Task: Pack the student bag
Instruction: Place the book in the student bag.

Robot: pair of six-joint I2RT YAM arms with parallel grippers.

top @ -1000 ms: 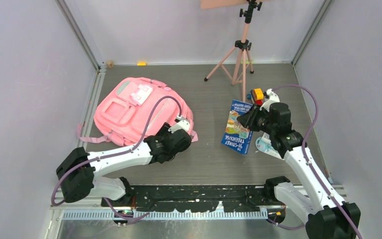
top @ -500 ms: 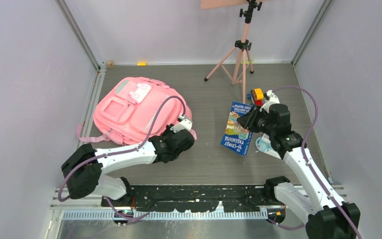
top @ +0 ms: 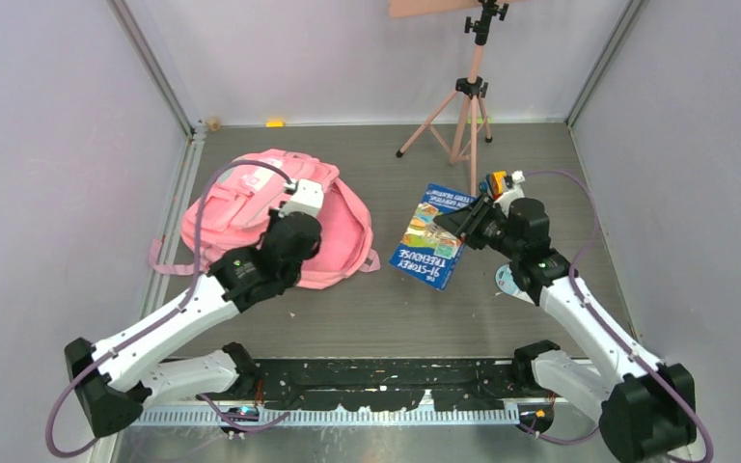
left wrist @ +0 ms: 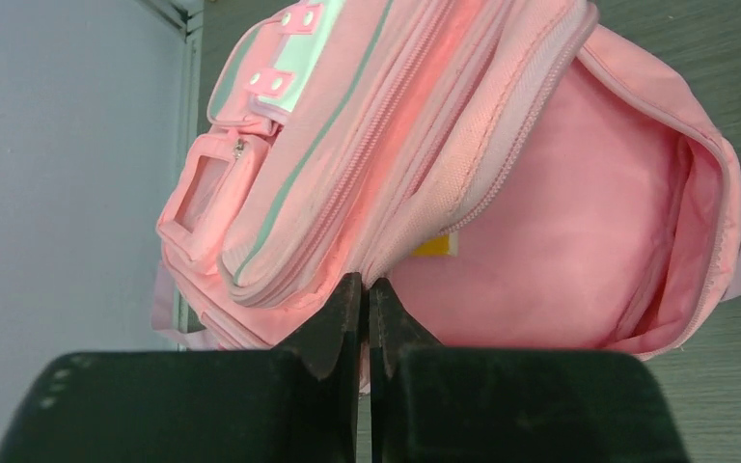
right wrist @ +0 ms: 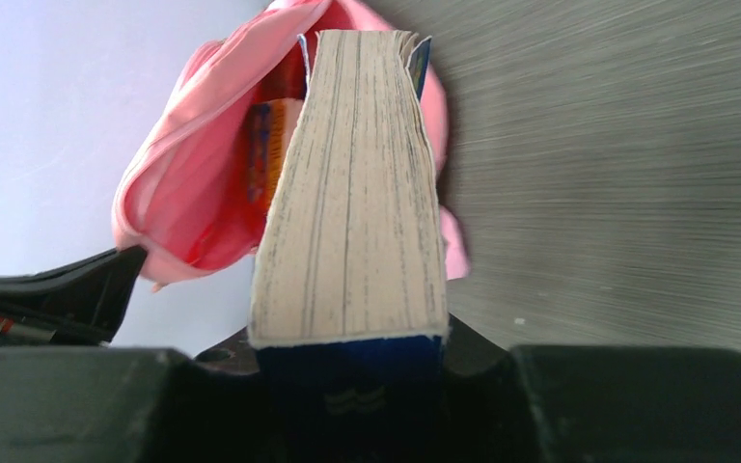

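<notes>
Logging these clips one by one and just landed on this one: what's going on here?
The left gripper is pinched on the rim of the student bag's main opening, holding it agape so the pink lining shows. The right gripper clamps a blue book by one end, raised in the air and pointed toward that opening. The book is not yet inside.

One pink student bag (top: 347, 231), one blue book (top: 429, 238), one tripod (top: 470, 92).
</notes>
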